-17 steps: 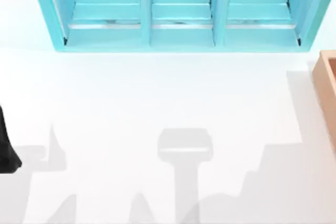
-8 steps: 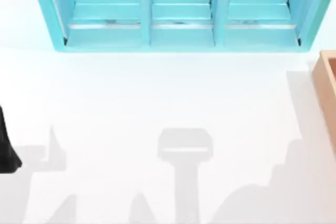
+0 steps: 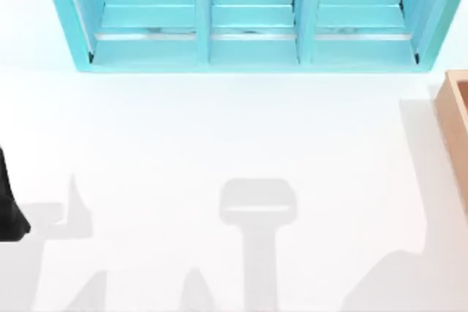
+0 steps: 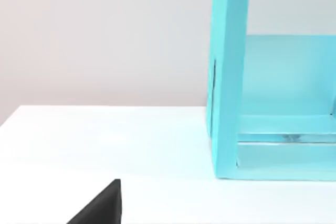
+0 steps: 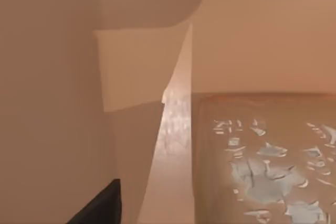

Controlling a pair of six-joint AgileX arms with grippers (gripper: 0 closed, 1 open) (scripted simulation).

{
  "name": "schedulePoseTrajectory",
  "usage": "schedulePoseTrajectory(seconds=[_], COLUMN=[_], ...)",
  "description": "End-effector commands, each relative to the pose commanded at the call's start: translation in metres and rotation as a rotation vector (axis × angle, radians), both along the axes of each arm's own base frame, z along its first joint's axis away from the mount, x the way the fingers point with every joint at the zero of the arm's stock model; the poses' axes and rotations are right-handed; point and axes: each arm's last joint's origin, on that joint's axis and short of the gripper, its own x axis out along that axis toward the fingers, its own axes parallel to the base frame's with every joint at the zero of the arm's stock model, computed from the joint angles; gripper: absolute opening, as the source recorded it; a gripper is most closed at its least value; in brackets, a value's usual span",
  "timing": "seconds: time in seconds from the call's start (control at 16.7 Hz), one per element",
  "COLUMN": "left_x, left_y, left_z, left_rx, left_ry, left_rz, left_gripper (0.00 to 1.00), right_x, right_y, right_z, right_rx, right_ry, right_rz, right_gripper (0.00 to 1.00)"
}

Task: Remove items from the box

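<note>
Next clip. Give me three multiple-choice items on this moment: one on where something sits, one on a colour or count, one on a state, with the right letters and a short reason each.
1. Where is the wooden box in the top view?
A. at the table's right edge
B. at the table's left edge
C. inside the shelf unit

2. How many compartments does the turquoise shelf unit show?
A. two
B. three
C. five

3. What does the right wrist view look at?
A. the shelf unit from outside
B. bare white table
C. the box's worn surface close up between orange-tan walls

Answers:
1. A: the box is cut off by the top view's right border.
2. B: two dividers split the unit into three bays.
3. C: tan walls surround the camera, and the box's worn surface with pale flecks lies just ahead.
</note>
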Motion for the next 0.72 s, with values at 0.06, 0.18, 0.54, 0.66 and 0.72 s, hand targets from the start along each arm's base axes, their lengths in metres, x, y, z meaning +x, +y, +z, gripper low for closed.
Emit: schedulePoseTrajectory(seconds=[0.06,0.18,0.54,0.66,0.72], left_x=[0.0000,0.0000,0.0000,0.0000,0.0000], left_y=[0.0000,0.0000,0.0000,0.0000,0.0000], left_z=[0.0000,0.0000,0.0000,0.0000,0.0000], left_rx=[0.000,0.000,0.000,0.000,0.000], left_ry=[0.000,0.000,0.000,0.000,0.000], left_rz=[0.000,0.000,0.000,0.000,0.000], left_gripper=[1.00,1.00,1.00,1.00,1.00], right_x=[0.0000,0.0000,0.0000,0.0000,0.0000], right_y=[0.0000,0.0000,0.0000,0.0000,0.0000], right_z=[0.0000,0.0000,0.0000,0.0000,0.0000], right_rx=[0.000,0.000,0.000,0.000,0.000], right_ry=[0.000,0.000,0.000,0.000,0.000], right_rz=[0.000,0.000,0.000,0.000,0.000], right_gripper=[1.00,1.00,0.55,0.40,0.32])
